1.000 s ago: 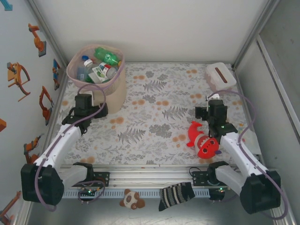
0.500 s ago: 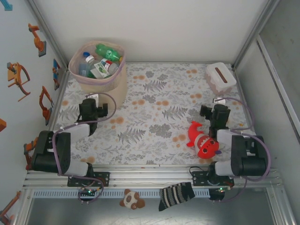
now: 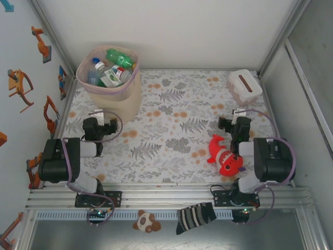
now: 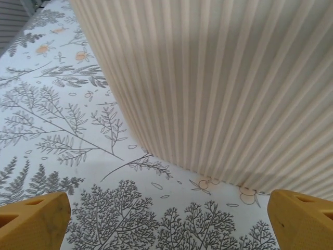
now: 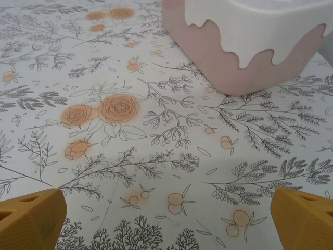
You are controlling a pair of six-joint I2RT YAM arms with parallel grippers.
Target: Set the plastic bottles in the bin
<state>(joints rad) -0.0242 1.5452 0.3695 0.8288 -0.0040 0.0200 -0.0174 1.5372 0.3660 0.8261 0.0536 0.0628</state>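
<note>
Both claws sit low over the floral worktop (image 3: 171, 130). The left claw (image 3: 99, 124) is spread and empty, facing the ribbed bin (image 4: 218, 78) just ahead. The right claw (image 3: 234, 123) is likewise apart (nothing between its fingers), beside a red shark plush (image 3: 226, 157). Farther back, the plastic bottles (image 3: 112, 69) lie heaped inside the bin. A white box (image 3: 244, 86) stands far right.

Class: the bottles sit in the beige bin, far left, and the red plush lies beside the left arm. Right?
Not quite. In the top external view the red plush lies beside the right arm; the bottles do sit in the beige bin, far left.
</note>
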